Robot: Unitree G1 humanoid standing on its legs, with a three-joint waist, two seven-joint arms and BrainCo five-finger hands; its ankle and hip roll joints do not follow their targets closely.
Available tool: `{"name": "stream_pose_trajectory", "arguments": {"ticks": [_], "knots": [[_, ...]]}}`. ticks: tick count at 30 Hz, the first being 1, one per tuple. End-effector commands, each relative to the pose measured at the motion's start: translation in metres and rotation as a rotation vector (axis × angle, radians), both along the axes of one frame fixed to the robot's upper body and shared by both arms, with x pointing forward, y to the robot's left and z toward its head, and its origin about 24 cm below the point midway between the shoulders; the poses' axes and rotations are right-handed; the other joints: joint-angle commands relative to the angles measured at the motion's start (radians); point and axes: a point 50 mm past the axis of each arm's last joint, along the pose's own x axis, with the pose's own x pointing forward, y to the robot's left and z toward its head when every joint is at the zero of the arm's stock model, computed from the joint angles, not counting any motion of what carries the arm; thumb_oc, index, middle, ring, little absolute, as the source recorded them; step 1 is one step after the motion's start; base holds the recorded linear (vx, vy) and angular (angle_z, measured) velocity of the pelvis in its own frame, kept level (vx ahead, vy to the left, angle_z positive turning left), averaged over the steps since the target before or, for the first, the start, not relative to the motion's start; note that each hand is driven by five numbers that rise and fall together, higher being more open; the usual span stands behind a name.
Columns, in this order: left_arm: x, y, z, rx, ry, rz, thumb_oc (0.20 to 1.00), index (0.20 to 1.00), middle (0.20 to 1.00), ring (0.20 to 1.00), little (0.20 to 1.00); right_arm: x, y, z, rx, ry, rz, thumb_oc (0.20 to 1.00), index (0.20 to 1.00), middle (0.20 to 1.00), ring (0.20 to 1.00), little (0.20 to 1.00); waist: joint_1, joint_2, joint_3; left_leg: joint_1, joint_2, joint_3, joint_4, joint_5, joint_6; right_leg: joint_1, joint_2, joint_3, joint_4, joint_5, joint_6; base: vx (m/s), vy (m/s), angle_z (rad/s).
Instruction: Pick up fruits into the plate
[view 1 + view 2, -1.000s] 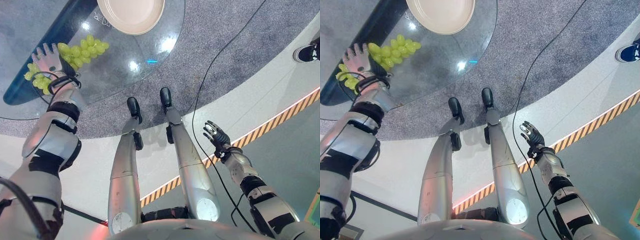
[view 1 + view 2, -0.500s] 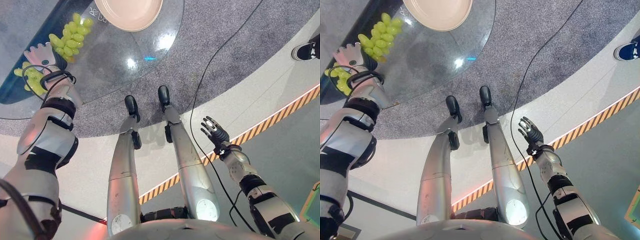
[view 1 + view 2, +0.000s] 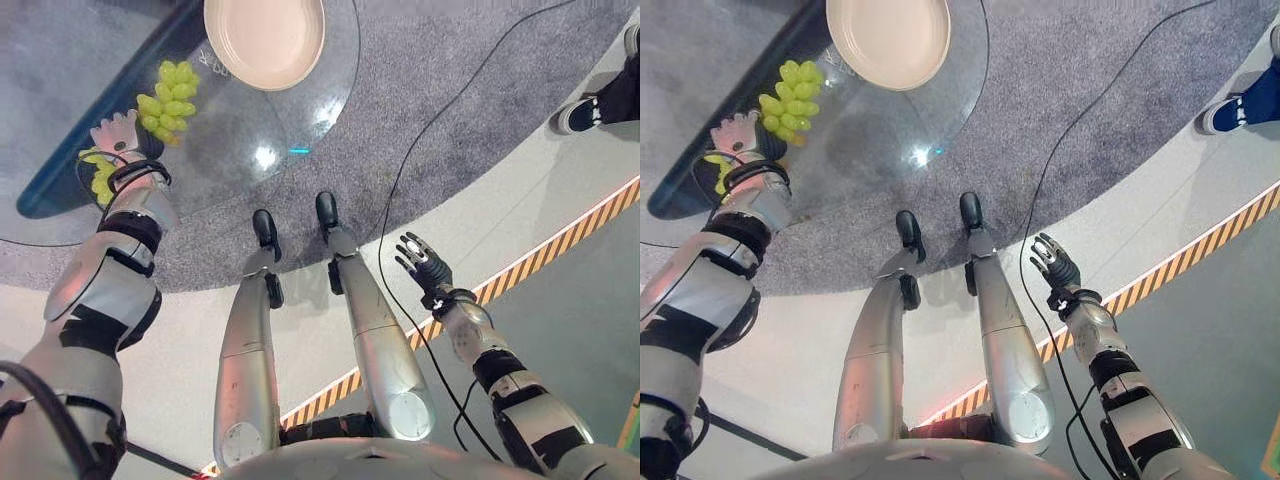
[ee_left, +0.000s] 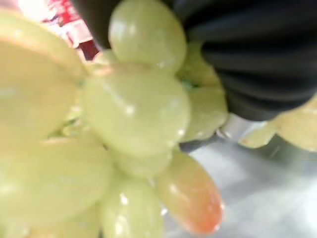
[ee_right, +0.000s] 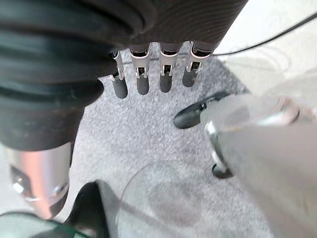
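Hanging from the left hand (image 3: 117, 137), a bunch of green grapes (image 3: 170, 100) is above the glass table (image 3: 290, 110), just short of the cream plate (image 3: 265, 40) and not in it. More grapes show below the wrist on the side away from the plate. Fingers curl round the bunch. Right hand (image 3: 422, 266) is well away from the plate, over the floor, fingers loosely spread, holding nothing.

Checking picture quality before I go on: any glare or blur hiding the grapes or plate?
Left eye view: bright glare spots on the glass table, clear of the grapes and plate. Left wrist view: grapes very close and soft, out of focus beside the left hand.
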Motion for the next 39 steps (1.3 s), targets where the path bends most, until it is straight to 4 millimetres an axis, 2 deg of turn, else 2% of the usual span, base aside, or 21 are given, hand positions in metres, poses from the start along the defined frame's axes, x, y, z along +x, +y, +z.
{"name": "stream_pose_trajectory", "arguments": {"ticks": [1, 5, 9, 11, 16, 17, 18, 19, 20, 22, 23, 24, 25, 28, 31, 35, 39], "knots": [[-0.009, 0.013, -0.010, -0.172, -0.091, -0.023, 0.200, 0.200, 0.200, 0.200, 0.200, -0.020, -0.013, -0.006, -0.007, -0.020, -0.027, 1.000, 1.000, 1.000, 1.000, 1.000, 0.038, 0.058, -0.033, 0.166, -0.040, -0.112, -0.141, -0.031, -0.005, 0.088, 0.060, -0.038, 0.057, -0.114, 0.020, 0.00, 0.000, 0.08], [-0.014, 0.004, -0.020, -0.337, -0.128, -0.154, 0.200, 0.200, 0.200, 0.200, 0.200, -0.019, -0.011, 0.002, 0.002, -0.063, -0.039, 1.000, 1.000, 1.000, 1.000, 1.000, 0.051, 0.081, -0.033, 0.310, -0.030, -0.107, -0.190, -0.039, -0.010, 0.229, 0.033, -0.056, 0.020, -0.133, 0.026, 0.02, 0.021, 0.13], [-0.019, -0.004, -0.026, -0.421, -0.122, -0.255, 0.200, 0.200, 0.200, 0.200, 0.200, -0.017, -0.010, 0.010, -0.007, -0.103, -0.042, 1.000, 1.000, 1.000, 1.000, 1.000, 0.060, 0.093, -0.033, 0.402, -0.031, -0.107, -0.210, -0.049, -0.013, 0.323, 0.010, -0.068, -0.001, -0.144, 0.029, 0.05, 0.020, 0.12], [-0.023, -0.010, -0.031, -0.483, -0.103, -0.332, 0.200, 0.200, 0.200, 0.200, 0.200, -0.019, -0.010, 0.014, -0.028, -0.127, -0.039, 1.000, 1.000, 1.000, 1.000, 1.000, 0.067, 0.099, -0.057, 0.442, -0.033, -0.111, -0.227, -0.049, -0.014, 0.368, -0.006, -0.075, -0.026, -0.140, 0.032, 0.09, -0.001, 0.22], [-0.042, -0.031, -0.050, -0.706, -0.038, -0.556, 0.200, 0.200, 0.200, 0.200, 0.200, -0.018, -0.013, 0.031, -0.058, -0.199, -0.001, 1.000, 1.000, 1.000, 1.000, 1.000, 0.097, 0.113, -0.158, 0.579, -0.041, -0.132, -0.292, -0.058, -0.018, 0.541, -0.043, -0.096, -0.126, -0.139, 0.040, 0.12, -0.030, 0.18], [-0.049, -0.038, -0.056, -0.776, -0.010, -0.624, 0.200, 0.200, 0.200, 0.200, 0.200, -0.018, -0.013, 0.037, -0.079, -0.218, 0.024, 1.000, 1.000, 1.000, 1.000, 1.000, 0.107, 0.114, -0.209, 0.638, -0.042, -0.137, -0.327, -0.058, -0.019, 0.619, -0.051, -0.103, -0.175, -0.137, 0.045, 0.19, -0.038, 0.34], [-0.052, -0.041, -0.058, -0.800, -0.001, -0.644, 0.200, 0.200, 0.200, 0.200, 0.200, -0.019, -0.012, 0.038, -0.090, -0.226, 0.034, 1.000, 1.000, 1.000, 1.000, 1.000, 0.109, 0.115, -0.222, 0.656, -0.042, -0.139, -0.338, -0.057, -0.019, 0.642, -0.053, -0.105, -0.190, -0.136, 0.047, 0.27, -0.066, 0.26], [-0.056, -0.049, -0.062, -0.842, 0.033, -0.699, 0.200, 0.200, 0.200, 0.200, 0.200, -0.020, -0.010, 0.042, -0.137, -0.241, 0.063, 1.000, 1.000, 1.000, 1.000, 1.000, 0.121, 0.113, -0.262, 0.685, -0.044, -0.144, -0.353, -0.058, -0.017, 0.679, -0.060, -0.111, -0.213, -0.133, 0.050, 0.16, -0.048, 0.17], [-0.058, -0.050, -0.063, -0.851, 0.040, -0.708, 0.200, 0.200, 0.200, 0.200, 0.200, -0.021, -0.009, 0.042, -0.150, -0.246, 0.071, 1.000, 1.000, 1.000, 1.000, 1.000, 0.121, 0.113, -0.266, 0.692, -0.044, -0.146, -0.357, -0.058, -0.017, 0.687, -0.060, -0.113, -0.218, -0.133, 0.051, 0.20, -0.070, 0.22], [-0.064, -0.062, -0.068, -0.901, 0.090, -0.778, 0.200, 0.200, 0.200, 0.200, 0.200, -0.021, -0.007, 0.048, -0.215, -0.260, 0.109, 1.000, 1.000, 1.000, 1.000, 1.000, 0.132, 0.109, -0.314, 0.731, -0.044, -0.153, -0.372, -0.060, -0.014, 0.738, -0.066, -0.121, -0.245, -0.128, 0.055, 0.21, -0.070, 0.32], [-0.069, -0.075, -0.071, -0.967, 0.145, -0.855, 0.200, 0.200, 0.200, 0.200, 0.200, -0.021, -0.004, 0.054, -0.264, -0.274, 0.159, 1.000, 1.000, 1.000, 1.000, 1.000, 0.143, 0.107, -0.359, 0.766, -0.046, -0.160, -0.387, -0.063, -0.011, 0.777, -0.070, -0.128, -0.265, -0.126, 0.058, 0.22, -0.061, 0.33], [-0.071, -0.079, -0.072, -0.988, 0.167, -0.878, 0.200, 0.200, 0.200, 0.200, 0.200, -0.021, -0.003, 0.055, -0.281, -0.276, 0.178, 1.000, 1.000, 1.000, 1.000, 1.000, 0.145, 0.107, -0.370, 0.782, -0.046, -0.162, -0.395, -0.064, -0.010, 0.795, -0.070, -0.132, -0.275, -0.125, 0.059, 0.15, -0.038, 0.34], [-0.071, -0.079, -0.072, -0.988, 0.167, -0.878, 0.200, 0.200, 0.200, 0.200, 0.200, -0.021, -0.003, 0.055, -0.281, -0.275, 0.179, 1.000, 1.000, 1.000, 1.000, 1.000, 0.145, 0.107, -0.369, 0.783, -0.045, -0.162, -0.396, -0.064, -0.010, 0.796, -0.070, -0.133, -0.276, -0.124, 0.059, 0.09, -0.028, 0.28], [-0.078, -0.102, -0.072, -1.095, 0.308, -1.058, 0.200, 0.200, 0.200, 0.200, 0.200, -0.018, 0.002, 0.073, -0.351, -0.328, 0.311, 1.000, 1.000, 1.000, 1.000, 1.000, 0.158, 0.101, -0.419, 0.846, -0.042, -0.157, -0.429, -0.071, -0.009, 0.867, -0.081, -0.153, -0.321, -0.117, 0.066, 0.08, -0.031, 0.23], [-0.080, -0.110, -0.070, -1.142, 0.371, -1.127, 0.200, 0.200, 0.200, 0.200, 0.200, -0.015, 0.002, 0.081, -0.368, -0.343, 0.362, 1.000, 1.000, 1.000, 1.000, 1.000, 0.164, 0.099, -0.432, 0.866, -0.041, -0.154, -0.440, -0.074, -0.009, 0.889, -0.084, -0.159, -0.335, -0.114, 0.068, 0.02, -0.014, 0.21], [-0.082, -0.132, -0.054, -1.215, 0.501, -1.315, 0.200, 0.200, 0.200, 0.200, 0.200, -0.005, 0.008, 0.100, -0.351, -0.354, 0.492, 1.000, 1.000, 1.000, 1.000, 1.000, 0.175, 0.095, -0.459, 0.902, -0.035, -0.139, -0.460, -0.075, -0.013, 0.931, -0.096, -0.185, -0.361, -0.106, 0.076, 0.00, -0.011, 0.10], [-0.083, -0.148, -0.036, -1.258, 0.522, -1.439, 0.200, 0.200, 0.200, 0.200, 0.200, -0.001, 0.018, 0.103, -0.333, -0.343, 0.566, 1.000, 1.000, 1.000, 1.000, 1.000, 0.179, 0.091, -0.469, 0.917, -0.030, -0.129, -0.465, -0.077, -0.016, 0.950, -0.103, -0.201, -0.373, -0.103, 0.077, -0.01, -0.004, 0.06]]}}
